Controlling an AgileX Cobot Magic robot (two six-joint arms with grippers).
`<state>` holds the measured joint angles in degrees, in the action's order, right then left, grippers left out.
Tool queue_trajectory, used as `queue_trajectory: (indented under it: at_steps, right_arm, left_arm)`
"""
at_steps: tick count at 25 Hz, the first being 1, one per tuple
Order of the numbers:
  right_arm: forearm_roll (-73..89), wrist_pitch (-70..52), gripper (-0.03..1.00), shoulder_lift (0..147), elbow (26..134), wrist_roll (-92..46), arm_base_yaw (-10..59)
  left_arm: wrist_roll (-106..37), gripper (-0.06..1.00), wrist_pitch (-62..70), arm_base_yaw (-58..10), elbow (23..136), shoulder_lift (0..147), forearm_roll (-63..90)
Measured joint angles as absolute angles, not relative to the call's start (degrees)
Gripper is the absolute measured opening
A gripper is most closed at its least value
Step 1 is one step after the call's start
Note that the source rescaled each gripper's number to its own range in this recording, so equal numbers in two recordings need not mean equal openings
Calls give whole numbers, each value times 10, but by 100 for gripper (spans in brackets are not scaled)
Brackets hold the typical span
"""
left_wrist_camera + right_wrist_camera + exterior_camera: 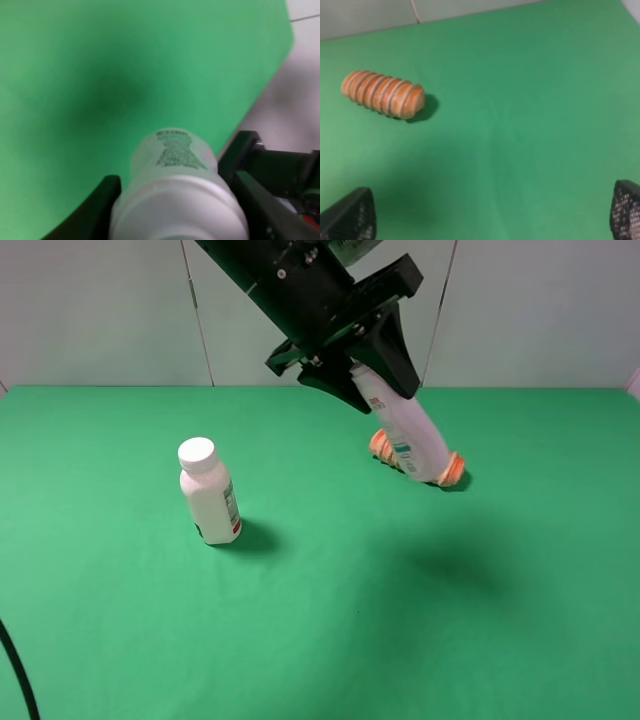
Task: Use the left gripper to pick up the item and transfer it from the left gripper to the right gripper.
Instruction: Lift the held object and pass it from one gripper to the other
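I am pinching the item (415, 435) in my left gripper (380, 375), fingers pressing on both sides of its upper body, and I am holding it tilted in the air above the green table (300, 640) with its base pointing away from my wrist. My right gripper (492, 215) is hanging over the table with its fingers spread wide and gripping nothing, while the bread roll (383, 94) is lying on the cloth well apart from it.

The green worktop (320, 640) carries a stout white bottle (210, 495), standing upright. An orange ridged roll (382, 94) lies well apart from it.
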<state>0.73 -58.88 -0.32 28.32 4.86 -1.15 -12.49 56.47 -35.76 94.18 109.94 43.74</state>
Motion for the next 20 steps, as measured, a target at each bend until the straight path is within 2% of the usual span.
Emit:
queue_trajectory:
  at_steps: [8, 16, 20]
  right_arm:
    - [100, -578, 100, 12, 283, -7, -12]
    - [206, -532, 100, 166, 315, -165, -10]
    - [216, -482, 100, 220, 342, -205, 20]
  left_arm:
    - [-154, 0, 564, -363, 936, 1104, 488]
    - [-155, 0, 564, -363, 936, 1104, 492]
    - [-155, 0, 564, -363, 936, 1104, 496]
